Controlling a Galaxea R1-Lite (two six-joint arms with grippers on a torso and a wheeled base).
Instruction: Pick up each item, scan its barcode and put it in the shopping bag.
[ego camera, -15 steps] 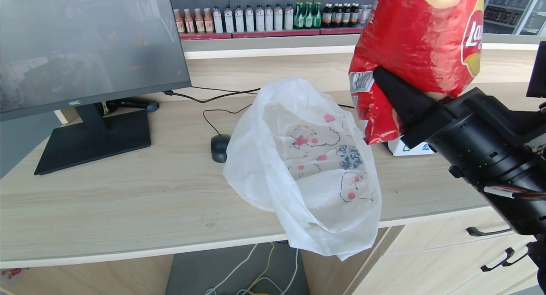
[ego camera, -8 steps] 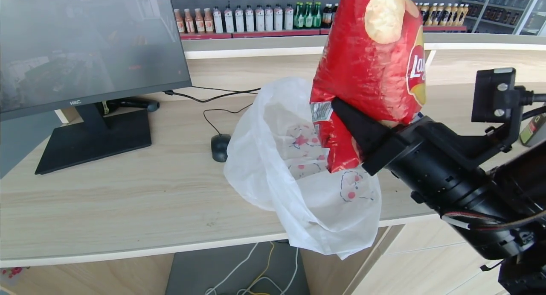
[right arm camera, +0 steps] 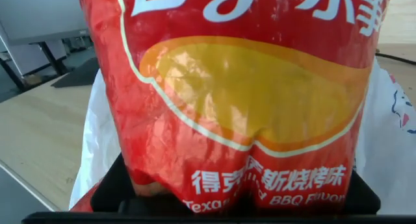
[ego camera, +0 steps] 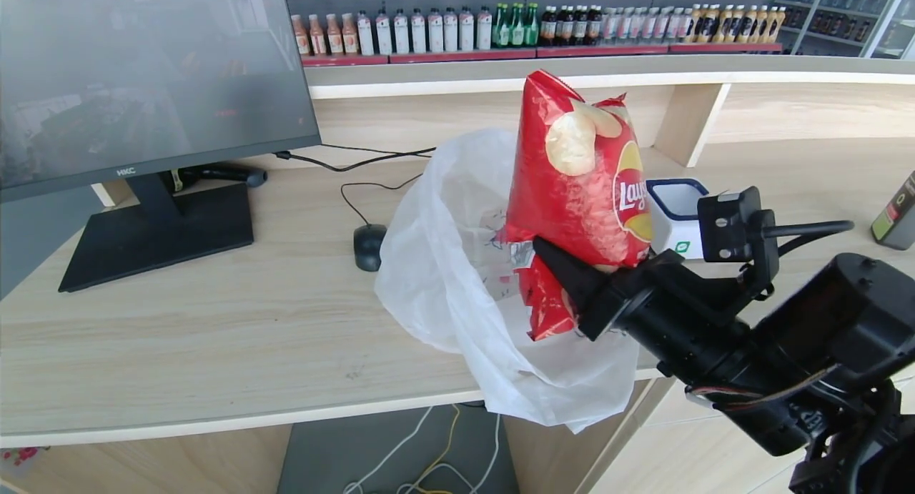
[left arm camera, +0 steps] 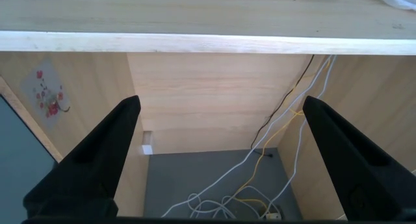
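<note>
My right gripper [ego camera: 561,276] clamps the red foil crisp packet [ego camera: 572,194], likely for dropping into the white plastic bag [ego camera: 429,265] at six o'clock.

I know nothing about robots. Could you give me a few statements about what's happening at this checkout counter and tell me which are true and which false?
1. The right claw is clamped on a red bag of chips. True.
2. The bag of chips lies flat on the counter. False: it is held upright at the open mouth of the white shopping bag.
3. The left claw is open and holds nothing. True.
4. The computer mouse sits inside the shopping bag. False: it rests on the counter beside the bag, on the monitor's side.
</note>
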